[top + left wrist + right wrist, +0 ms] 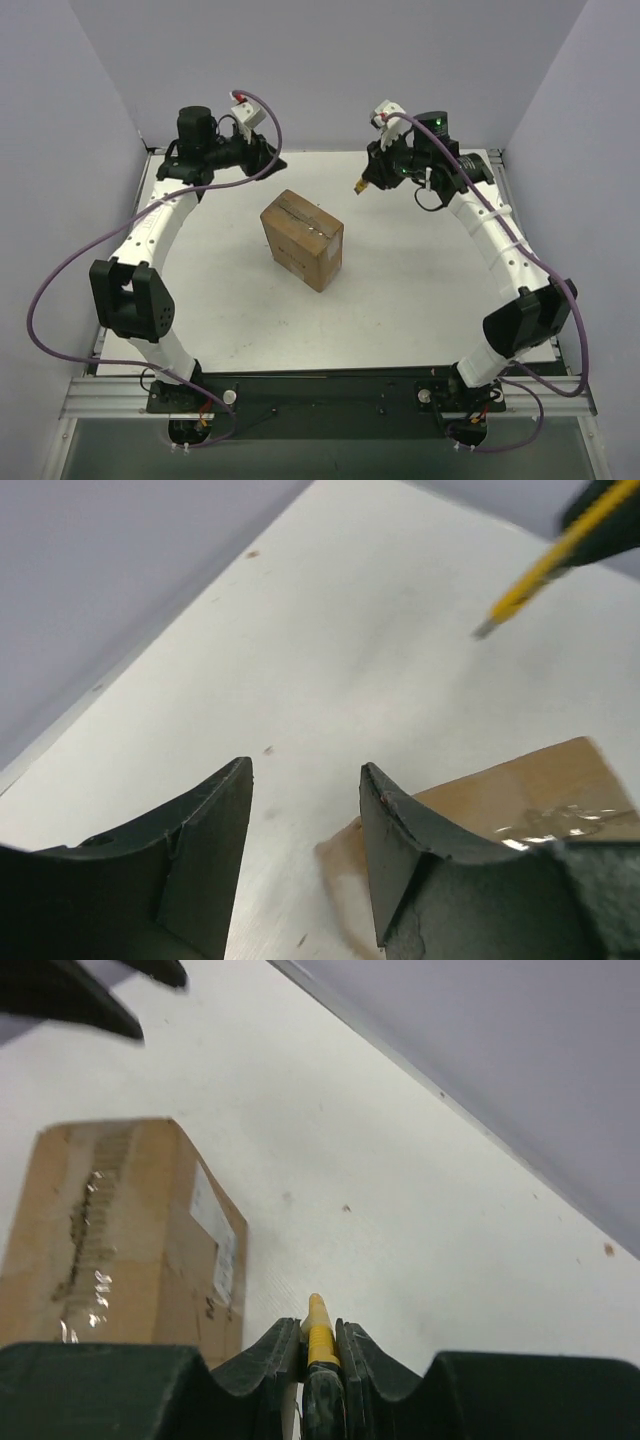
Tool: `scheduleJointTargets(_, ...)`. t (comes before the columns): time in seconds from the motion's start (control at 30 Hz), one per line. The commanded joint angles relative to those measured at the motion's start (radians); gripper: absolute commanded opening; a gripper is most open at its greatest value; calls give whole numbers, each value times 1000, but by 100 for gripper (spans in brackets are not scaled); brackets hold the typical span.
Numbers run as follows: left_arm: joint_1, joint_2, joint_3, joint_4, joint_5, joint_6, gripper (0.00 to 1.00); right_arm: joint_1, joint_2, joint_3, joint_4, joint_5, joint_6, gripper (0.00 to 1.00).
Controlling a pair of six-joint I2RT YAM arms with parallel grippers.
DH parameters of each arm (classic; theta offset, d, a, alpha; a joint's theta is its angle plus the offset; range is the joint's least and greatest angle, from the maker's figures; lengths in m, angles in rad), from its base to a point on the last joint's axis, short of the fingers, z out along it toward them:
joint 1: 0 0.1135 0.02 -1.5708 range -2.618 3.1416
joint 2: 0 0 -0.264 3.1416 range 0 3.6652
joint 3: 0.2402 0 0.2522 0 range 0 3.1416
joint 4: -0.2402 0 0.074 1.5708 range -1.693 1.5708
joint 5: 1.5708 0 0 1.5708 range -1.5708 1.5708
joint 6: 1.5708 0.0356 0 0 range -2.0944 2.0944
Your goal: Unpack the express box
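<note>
At the middle of the worktop [420, 290] stands the express box [302, 240], turned a little askew, its flaps down and a strip of clear tape [300, 213] running along the top seam; nothing has come out of it yet. The white label [213, 1222] sits on the side that faces my right wrist. My right pincer [318, 1328] is pressed together on the yellow-and-black utility knife [540, 570], the handle clamped between the fingers so that the tip juts out ahead. I judge I hold it this way so the point can lead into the tape. That arm hangs beyond the box on its far right, the knife in the air and well apart from the cardboard. My left pincer [305, 768] is spread, with nothing between its fingers, and hovers off the far-left corner of the box, near it but not touching. It looks placed there to steady the carton while the seam is cut, since a light box like this may slide or tip under the blade. As I read it, the cut along the taped seam is the step in hand, and it has not begun.
</note>
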Motion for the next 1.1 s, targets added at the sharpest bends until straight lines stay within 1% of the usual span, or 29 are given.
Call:
scheduleJointTargets(0.0, 31, -72, -25, -136, -363, 128, 55, 14, -169, -190, 31, 217, -100, 0)
scheduleJointTargets(0.03, 34, -72, -57, -134, -400, 127, 54, 17, -185, -222, 25, 205, -143, 0)
scheduleJointTargets(0.07, 37, -72, -74, -134, -435, 125, 52, 21, -199, -242, -23, 190, -170, 0)
scheduleJointTargets(0.13, 32, -68, -112, -133, -456, 128, 50, 31, -225, -290, -85, 108, -239, 0)
scheduleJointTargets(0.17, 26, -60, -123, -131, -463, 127, 49, 40, -233, -301, -143, 73, -304, 0)
scheduleJointTargets(0.2, 20, -57, -134, -126, -483, 121, 48, 44, -239, -313, -171, -8, -330, 0)
scheduleJointTargets(0.23, 14, -52, -141, -122, -492, 122, 48, 53, -239, -328, -188, -22, -342, 0)
scheduleJointTargets(0.33, -3, -51, -174, -119, -502, 121, 47, 54, -210, -330, -193, -97, -349, 0)
scheduleJointTargets(0.43, -6, -63, -194, -134, -494, 121, 47, 56, -156, -269, -205, -166, -392, 0)
scheduleJointTargets(0.5, -6, -80, -209, -154, -488, 130, 47, 68, -107, -241, -208, -186, -407, 0)
scheduleJointTargets(0.6, -6, -114, -238, -183, -466, 133, 47, 85, -41, -180, -205, -188, -395, 0)
scheduleJointTargets(0.7, -6, -164, -290, -194, -446, 121, 47, 111, 13, -132, -174, -148, -358, 0)
scheduleJointTargets(0.8, -6, -210, -335, -209, -442, 113, 47, 136, 51, -105, -111, -79, -321, 0)
scheduleJointTargets(0.93, -3, -253, -375, -238, -433, 114, 47, 180, 100, -66, -35, -25, -248, 0)
scheduleJointTargets(1.07, 0, -295, -398, -278, -419, 113, 47, 220, 175, -17, 39, 82, -209, 0)
